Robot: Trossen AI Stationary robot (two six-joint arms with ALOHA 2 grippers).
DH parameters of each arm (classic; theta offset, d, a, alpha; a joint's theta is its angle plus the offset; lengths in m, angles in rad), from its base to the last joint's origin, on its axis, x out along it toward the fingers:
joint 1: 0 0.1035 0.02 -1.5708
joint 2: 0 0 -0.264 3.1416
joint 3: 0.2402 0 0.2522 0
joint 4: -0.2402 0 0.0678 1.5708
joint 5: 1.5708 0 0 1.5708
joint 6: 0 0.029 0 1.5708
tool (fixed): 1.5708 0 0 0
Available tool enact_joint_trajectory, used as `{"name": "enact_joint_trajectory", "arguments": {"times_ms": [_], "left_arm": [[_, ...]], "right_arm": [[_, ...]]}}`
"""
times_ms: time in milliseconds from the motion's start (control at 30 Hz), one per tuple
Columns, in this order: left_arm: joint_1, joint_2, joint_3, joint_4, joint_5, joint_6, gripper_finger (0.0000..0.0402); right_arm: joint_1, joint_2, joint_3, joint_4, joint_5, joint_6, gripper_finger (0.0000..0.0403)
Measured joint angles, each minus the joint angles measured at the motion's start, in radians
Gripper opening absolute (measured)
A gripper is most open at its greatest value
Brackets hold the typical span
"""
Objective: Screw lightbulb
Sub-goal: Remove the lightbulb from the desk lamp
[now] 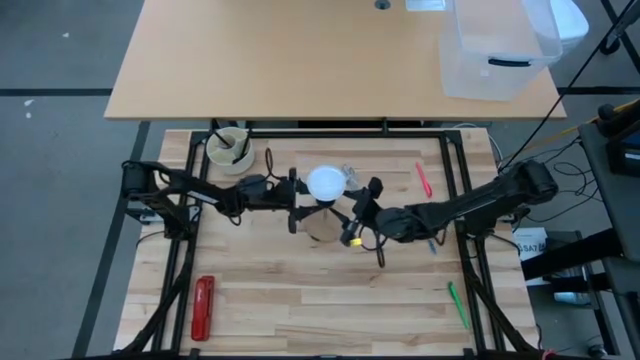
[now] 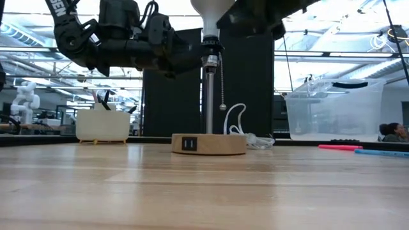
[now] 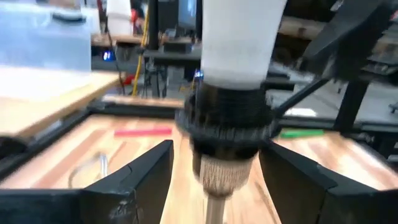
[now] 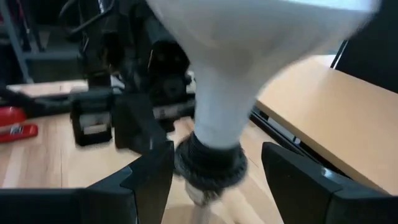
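- The left gripper (image 1: 296,205) comes in level from the lamp's left, at the height of the black socket (image 3: 227,121). Its fingers (image 3: 146,171) stand wide on either side of the socket collar with clear gaps both sides, so it holds nothing. My guess is that it is placed there to steady the socket against twisting, or has just let go of it.
- The lightbulb (image 1: 325,182) sits directly ahead of both grippers, between them, upright with its dome on top and its neck dropping into the socket. The screw base is hidden inside the collar, so it looks at least partly threaded in; how tight, I cannot tell.
- The socket tops a thin metal post (image 2: 209,102) rising from a round wooden base (image 2: 208,144), which keeps the bulb well above the table (image 1: 300,300). A pull chain (image 2: 222,83) hangs beside the post.
- The right gripper (image 1: 366,212) approaches from the lamp's right, and its wrist view looks up the bulb's white taper. Its fingers (image 4: 292,180) flank the neck and collar at a middling spread without touching either, so it grips nothing. That position suits closing on the neck to turn it, as I read it.
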Motion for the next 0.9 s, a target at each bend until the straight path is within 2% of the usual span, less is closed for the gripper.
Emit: {"name": "enact_joint_trajectory", "arguments": {"times_ms": [233, 433, 700, 900], "left_arm": [[-0.026, 0.002, -0.001, -0.029, -0.053, 0.023, 0.0240], [-0.028, 0.002, -0.001, -0.030, -0.062, 0.026, 0.0240], [-0.050, 0.002, -0.001, -0.044, -0.139, 0.028, 0.0240], [-0.076, 0.002, 0.000, -0.052, -0.203, 0.050, 0.0240]], "right_arm": [[-0.009, 0.121, 0.000, 0.240, 0.058, -0.029, 0.0235], [-0.030, 0.190, 0.000, 0.435, 0.059, -0.103, 0.0235], [-0.059, 0.211, 0.000, 0.524, 0.053, -0.156, 0.0233], [-0.066, 0.211, 0.000, 0.544, 0.043, -0.175, 0.0184]]}}
